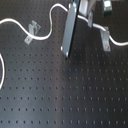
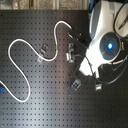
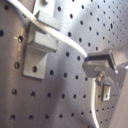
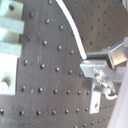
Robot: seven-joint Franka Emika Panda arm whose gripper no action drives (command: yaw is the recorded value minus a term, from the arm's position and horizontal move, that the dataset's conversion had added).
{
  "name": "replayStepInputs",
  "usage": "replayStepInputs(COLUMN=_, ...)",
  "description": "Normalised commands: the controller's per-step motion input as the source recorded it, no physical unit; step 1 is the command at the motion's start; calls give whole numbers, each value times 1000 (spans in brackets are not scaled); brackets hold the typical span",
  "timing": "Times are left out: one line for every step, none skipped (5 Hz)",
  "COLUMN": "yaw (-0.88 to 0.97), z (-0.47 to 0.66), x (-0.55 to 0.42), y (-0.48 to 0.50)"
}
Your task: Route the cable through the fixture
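While the arm leans over the black perforated tabletop [image 1: 60, 95], we see the gripper [image 3: 92, 64] pinching the white cable [image 3: 65, 41]. Over the tabletop, that cable snakes through one grey clip fixture [image 3: 37, 47] in the first wrist view; another fixture [image 1: 32, 31] stands beside its curve.

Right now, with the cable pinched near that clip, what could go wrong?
1. The end effector grips the cable by a thin fingertip; it may slip out under tension.
2. In the first wrist view the cable crosses the clip; pulling sideways could snag it on the edge.
3. The slack winds past another clip; dragging may catch there.
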Motion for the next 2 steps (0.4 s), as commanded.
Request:
replayStepInputs(yaw=0, z=388, x=146, y=210)
replayStepInputs(yaw=31, z=137, x=-100, y=78)
